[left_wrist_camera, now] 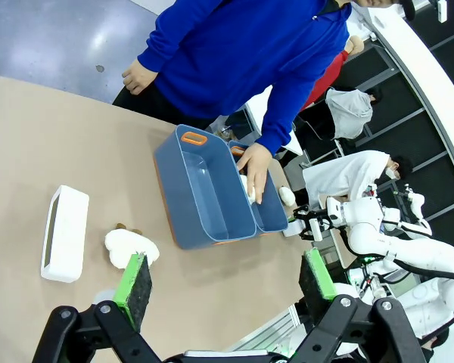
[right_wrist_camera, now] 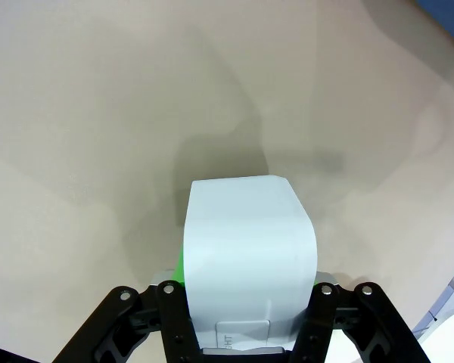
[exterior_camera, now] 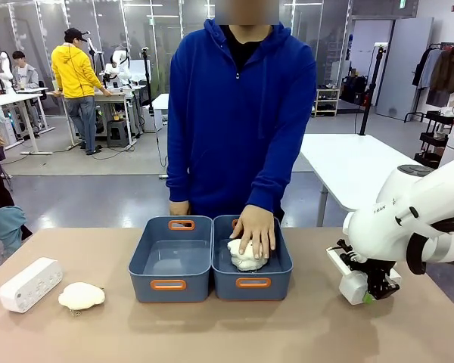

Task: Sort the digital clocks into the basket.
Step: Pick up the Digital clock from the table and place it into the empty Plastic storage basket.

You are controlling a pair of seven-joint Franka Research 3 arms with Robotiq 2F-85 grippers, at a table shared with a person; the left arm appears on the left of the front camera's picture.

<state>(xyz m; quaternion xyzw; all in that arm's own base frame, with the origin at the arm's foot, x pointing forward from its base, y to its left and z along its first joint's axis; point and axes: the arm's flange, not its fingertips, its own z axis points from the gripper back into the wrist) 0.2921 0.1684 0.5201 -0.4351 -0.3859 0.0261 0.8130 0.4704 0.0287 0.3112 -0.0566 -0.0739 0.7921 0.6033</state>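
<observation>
lettering: only a fragment ending "ht" reads on the near end of the held digital clock [right_wrist_camera: 250, 249]; the arm's mark is too small to read. right gripper [exterior_camera: 368, 293] is pinched on that clock, whose long axis runs across the fingers, roughly level with the table [exterior_camera: 303, 333]. the right arm is bent over with its wrist low. the second digital clock [exterior_camera: 30, 284] lies flat beyond the left gripper [left_wrist_camera: 225, 278] (jaws spread wide, nothing between), just beside a cream cloud-shaped item [exterior_camera: 81, 296]. the left basket [exterior_camera: 140, 265] and right basket [exterior_camera: 276, 276] sit well to the right gripper's left. a person's hand [exterior_camera: 255, 231] presses down inside the right basket.
</observation>
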